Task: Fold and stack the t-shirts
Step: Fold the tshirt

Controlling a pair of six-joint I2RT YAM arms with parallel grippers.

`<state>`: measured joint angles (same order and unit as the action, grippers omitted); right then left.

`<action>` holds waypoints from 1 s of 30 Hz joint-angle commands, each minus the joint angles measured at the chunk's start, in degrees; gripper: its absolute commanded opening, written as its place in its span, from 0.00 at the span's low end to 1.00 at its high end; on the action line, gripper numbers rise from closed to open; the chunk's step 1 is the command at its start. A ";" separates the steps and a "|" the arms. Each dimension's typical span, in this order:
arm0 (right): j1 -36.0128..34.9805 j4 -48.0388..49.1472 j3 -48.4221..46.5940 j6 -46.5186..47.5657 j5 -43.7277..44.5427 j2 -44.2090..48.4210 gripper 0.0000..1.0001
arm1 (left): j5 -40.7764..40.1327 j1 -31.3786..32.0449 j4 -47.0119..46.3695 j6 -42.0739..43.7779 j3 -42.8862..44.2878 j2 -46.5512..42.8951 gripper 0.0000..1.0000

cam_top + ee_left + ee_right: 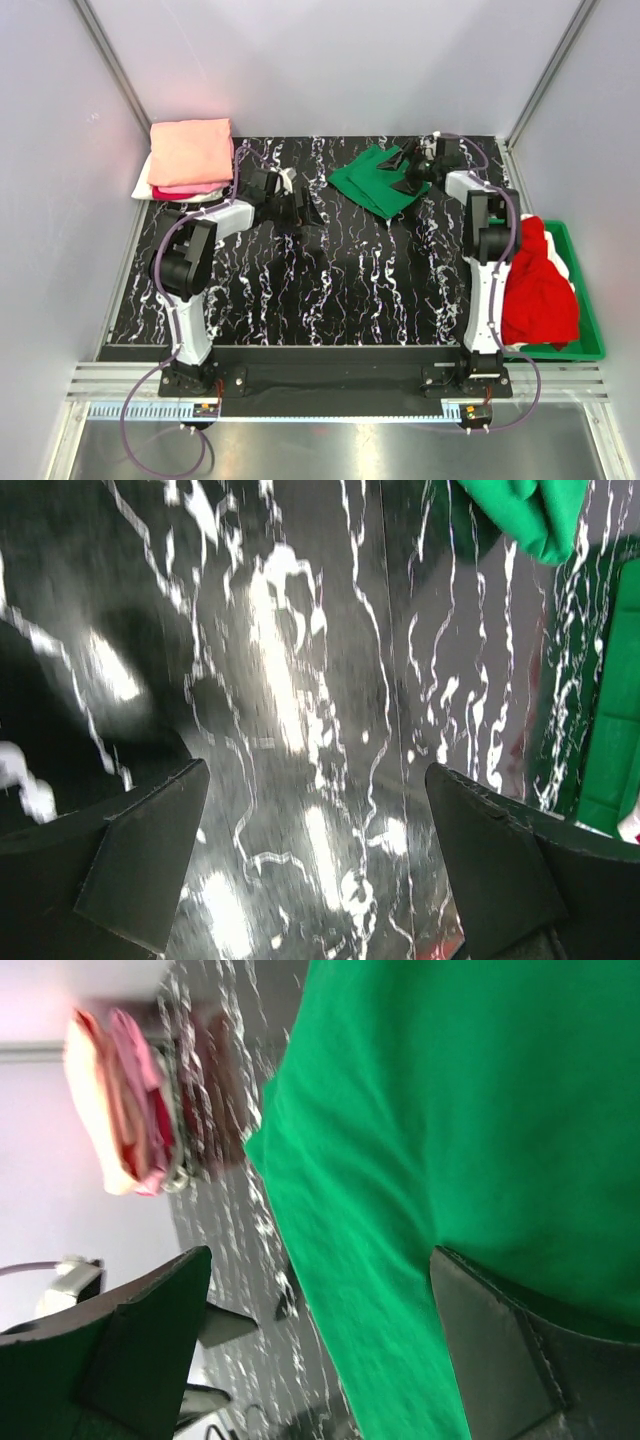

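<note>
A bright green t-shirt (pixel 375 180) lies folded at the back middle of the table and fills the right wrist view (pixel 450 1110). My right gripper (pixel 410 172) is open at its right edge (pixel 320 1270), with both fingers over the cloth. My left gripper (pixel 300 212) is open and empty above bare table (pixel 315 810), left of the green shirt (pixel 530 515). A folded stack with a salmon-peach t-shirt (pixel 190 150) on top, hot pink and white below, sits at the back left (pixel 120 1100). A red t-shirt (pixel 538 285) lies crumpled in the bin.
A green plastic bin (pixel 590 335) stands off the table's right edge and shows in the left wrist view (pixel 615 710). The black marbled tabletop (pixel 340 290) is walled by grey panels at the back and sides. A bit of white cloth (pixel 566 262) shows under the red shirt.
</note>
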<state>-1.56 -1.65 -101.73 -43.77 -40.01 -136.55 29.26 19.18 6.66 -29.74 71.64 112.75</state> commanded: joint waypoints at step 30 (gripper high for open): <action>-25.70 -18.21 51.12 -2.21 30.80 63.96 1.00 | -14.38 13.93 2.49 -11.38 -35.43 -51.41 0.80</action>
<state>-30.55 -14.98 -45.98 -53.08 -12.91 -72.66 20.73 29.45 14.39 -35.11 36.75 61.43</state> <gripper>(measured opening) 0.993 0.814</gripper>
